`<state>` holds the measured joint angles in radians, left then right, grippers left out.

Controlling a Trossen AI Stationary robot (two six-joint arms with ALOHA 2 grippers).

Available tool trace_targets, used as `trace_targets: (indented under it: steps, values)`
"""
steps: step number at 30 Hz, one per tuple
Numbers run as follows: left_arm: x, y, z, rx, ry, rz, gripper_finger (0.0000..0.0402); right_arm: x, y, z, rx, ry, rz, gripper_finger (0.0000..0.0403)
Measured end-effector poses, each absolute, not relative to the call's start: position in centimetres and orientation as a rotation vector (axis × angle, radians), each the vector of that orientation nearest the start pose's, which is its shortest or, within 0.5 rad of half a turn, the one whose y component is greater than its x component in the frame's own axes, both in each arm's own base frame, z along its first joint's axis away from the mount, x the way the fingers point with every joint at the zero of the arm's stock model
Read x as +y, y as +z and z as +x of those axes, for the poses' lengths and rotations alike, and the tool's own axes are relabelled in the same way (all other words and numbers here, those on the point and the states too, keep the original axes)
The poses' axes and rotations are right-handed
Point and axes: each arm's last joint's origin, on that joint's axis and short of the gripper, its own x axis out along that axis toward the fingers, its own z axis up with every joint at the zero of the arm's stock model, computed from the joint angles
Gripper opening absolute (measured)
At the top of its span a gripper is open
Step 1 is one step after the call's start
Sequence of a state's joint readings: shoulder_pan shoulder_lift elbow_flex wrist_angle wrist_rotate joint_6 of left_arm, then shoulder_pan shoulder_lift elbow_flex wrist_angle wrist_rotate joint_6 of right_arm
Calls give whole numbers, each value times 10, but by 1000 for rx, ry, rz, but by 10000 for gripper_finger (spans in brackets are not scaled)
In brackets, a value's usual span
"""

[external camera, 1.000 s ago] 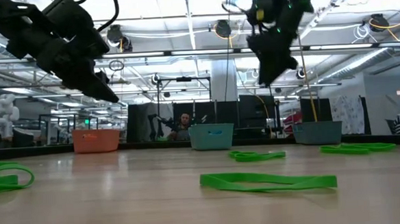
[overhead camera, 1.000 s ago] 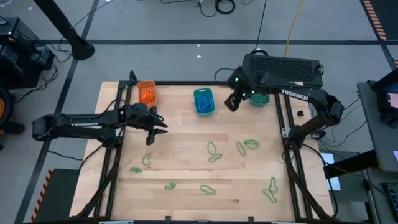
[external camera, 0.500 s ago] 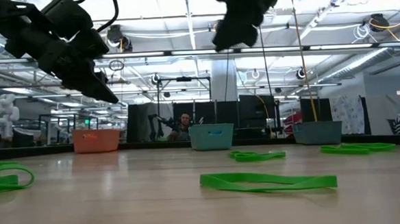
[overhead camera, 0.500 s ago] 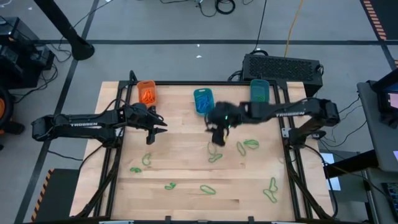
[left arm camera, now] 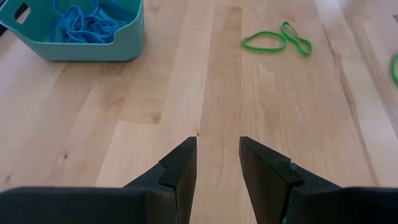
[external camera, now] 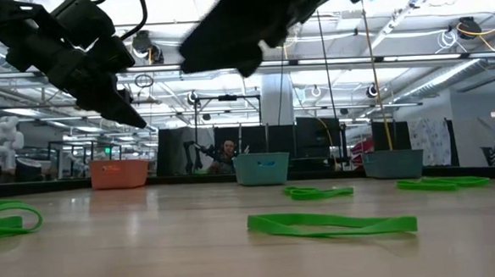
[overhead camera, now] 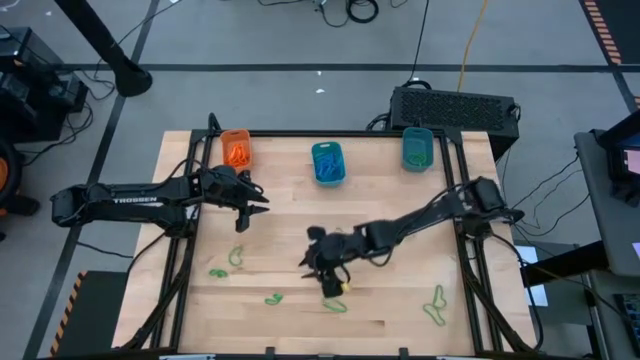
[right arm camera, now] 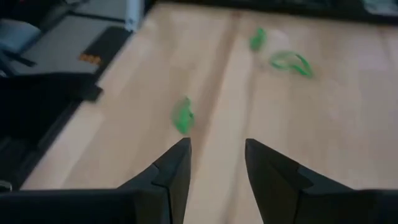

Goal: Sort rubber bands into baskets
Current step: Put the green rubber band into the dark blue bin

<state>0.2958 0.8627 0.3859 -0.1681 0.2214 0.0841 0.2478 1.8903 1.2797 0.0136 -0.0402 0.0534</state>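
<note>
**Right claw over the green bands, nothing gripped**

In the high view the right claw [overhead camera: 322,268] is seen stretched to the lower middle of the tabletop [overhead camera: 290,225], above a cluster of green rubber bands [overhead camera: 334,303] near the lower edge. In its own wrist view the two fingers [right arm camera: 174,168] are shown spread, with bare wood between them and no band pinched; a green band [right arm camera: 183,117] lies ahead of them, apart from the tips. The left claw [overhead camera: 250,207] is held over the left-centre of the tabletop, fingers [left arm camera: 180,168] likewise spread and empty.

The three baskets stand along the upper edge: the orange basket [overhead camera: 236,147] at upper left with orange bands inside, the middle teal basket [overhead camera: 327,162] with blue bands, and the right teal basket [overhead camera: 417,148] at upper right. More green bands are scattered in the lower left [overhead camera: 236,256] and lower right [overhead camera: 434,305].

The step in hand is judged to be a descent onto a green band. Several risks are foreseen. The bands lie flat and thin on the wood, so the fingertips could close above one and come up empty, or scrape the surface if lowered too far. Overlapping loops could be lifted together, or one could be dragged aside. A band pinched at its edge could slip out and drop short of the baskets during the long carry to the upper edge.
</note>
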Motion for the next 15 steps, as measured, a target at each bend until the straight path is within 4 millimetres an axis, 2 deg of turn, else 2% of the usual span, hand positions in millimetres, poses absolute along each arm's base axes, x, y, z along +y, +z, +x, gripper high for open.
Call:
trace_targets:
  steps: [4,7,10,15]
  values:
    - [44,188,165,621,46,-83,128,116,183,417,569,296,-21,143]
    - [44,188,165,621,49,-93,128,109,170,417,644,222,-30,144]
    - [43,187,165,622,51,-109,128,95,169,410,747,78,-17,144]
    - [43,187,165,622,47,-108,128,65,181,383,968,-225,121,144]
